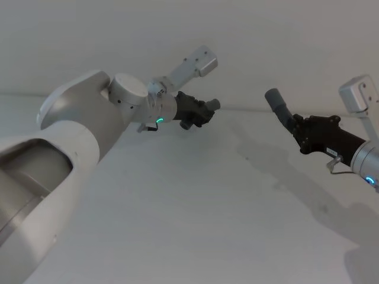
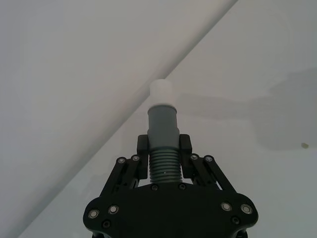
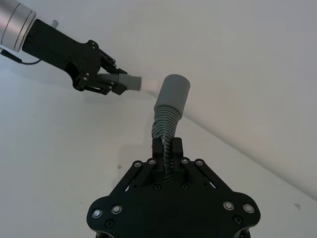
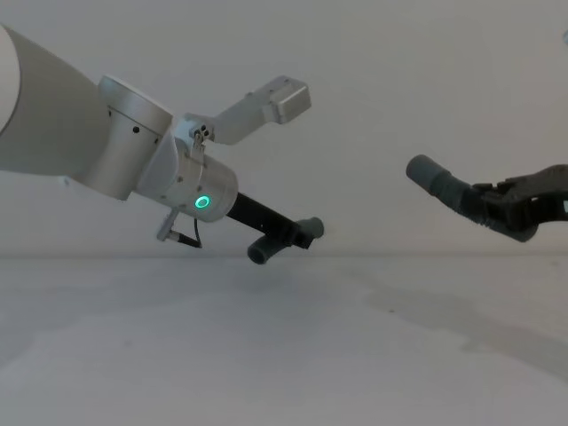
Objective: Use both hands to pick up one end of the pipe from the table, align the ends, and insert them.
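The pipe is in two pieces, both lifted off the worktop [image 1: 177,225], one in each tool. The left tool [image 2: 164,146] has its fingers [image 2: 143,145] closed on the ribbed part of the short piece [image 2: 163,168], one finger on each side, so it is clamped on it. In front of the fingers stands the narrow cuff [image 2: 163,124], smooth and grey, and it ends in a white tip [image 2: 161,90]. The right tool [image 3: 167,148] is clamped on the ribbed part of the hose piece [image 3: 165,124], which looks narrow between the jaws. Beyond them the ribs bend a little and end in the wide cuff [image 3: 172,93], smooth and darker grey.

Both tools hang above the far part of the worktop, the left one toward the left end of the far edge, the right one toward the right end. The two cuffs point toward each other with a gap between them and do not touch.

In the right wrist view the white tip lies close beside the wide cuff, while the head view shows the two cuffs clearly apart. The chest view shows from the side that the short piece is bent: its second end [image 4: 258,253] comes out below the left tool and points down toward the worktop. This view also shows the green light ring [image 4: 202,202] on the left arm. Behind the far edge stands a plain wall [image 1: 266,35].
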Robot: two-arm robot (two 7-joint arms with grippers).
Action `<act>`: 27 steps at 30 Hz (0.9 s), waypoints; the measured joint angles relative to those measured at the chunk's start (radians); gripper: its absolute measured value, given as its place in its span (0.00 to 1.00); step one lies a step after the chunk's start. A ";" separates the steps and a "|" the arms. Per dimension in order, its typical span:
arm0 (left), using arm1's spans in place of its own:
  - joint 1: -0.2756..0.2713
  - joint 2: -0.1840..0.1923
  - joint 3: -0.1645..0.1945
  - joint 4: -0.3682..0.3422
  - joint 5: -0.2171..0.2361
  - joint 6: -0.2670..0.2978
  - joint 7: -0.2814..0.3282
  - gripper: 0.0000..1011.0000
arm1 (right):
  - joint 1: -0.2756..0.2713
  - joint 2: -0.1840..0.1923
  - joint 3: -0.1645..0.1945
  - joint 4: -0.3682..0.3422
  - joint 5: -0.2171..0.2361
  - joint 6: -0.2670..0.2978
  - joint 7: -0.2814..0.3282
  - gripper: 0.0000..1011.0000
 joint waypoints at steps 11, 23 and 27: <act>-0.001 0.000 0.000 0.001 0.000 0.000 0.000 0.34 | -0.036 -0.009 0.012 -0.032 0.001 -0.007 -0.030 0.08; -0.001 0.000 0.000 0.001 0.000 0.000 0.000 0.34 | -0.151 -0.039 0.050 -0.130 0.005 -0.033 -0.127 0.08; -0.001 0.000 0.000 0.001 0.000 0.000 0.000 0.34 | -0.189 -0.049 0.063 -0.163 0.006 -0.041 -0.159 0.08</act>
